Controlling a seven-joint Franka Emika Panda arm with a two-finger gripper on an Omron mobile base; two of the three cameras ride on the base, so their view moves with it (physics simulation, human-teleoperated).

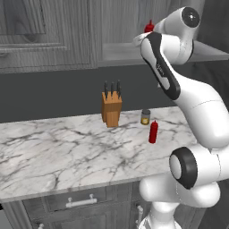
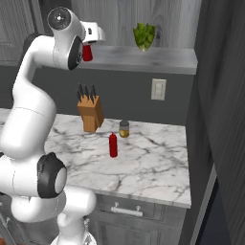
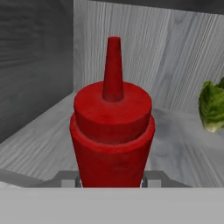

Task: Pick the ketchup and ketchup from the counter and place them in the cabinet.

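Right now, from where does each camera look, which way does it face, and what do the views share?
Left base view: behind the arm on its left, facing the counter and the cabinet; the arm rises at lower right.
Right base view: behind on the right, facing the same counter; the arm rises at lower left.
Hand view: on the hand, looking along the gripper into the cabinet past the held ketchup.
Shared: both base views show the knife block, the jar and the second ketchup; right base and hand views show the lettuce.
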